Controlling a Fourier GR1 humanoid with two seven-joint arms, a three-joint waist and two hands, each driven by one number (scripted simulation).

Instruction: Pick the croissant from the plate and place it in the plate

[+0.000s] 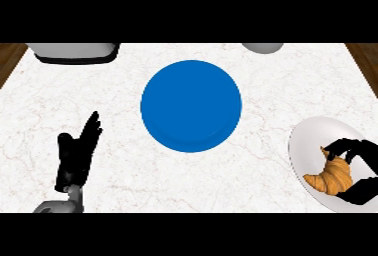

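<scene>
Marble, white with faint veins, makes up the bench (pixel 88 100) that fills the head view, with dark wood showing at its far corners. At its middle lies a blue plate (pixel 191 106), bare. A white plate (pixel 310 145) sits at the near right, partly cut by the view's right edge. At the far left edge stands a grey appliance with a black base (pixel 74 52), and a pale rounded object (pixel 262 47) sits at the far edge to the right. The left hand (pixel 75 157) rests open at the near left, fingers straight and pointing away. The right hand (pixel 358 170) is over the white plate, fingers and thumb curled round the croissant (pixel 332 176), which lies on that plate.
</scene>
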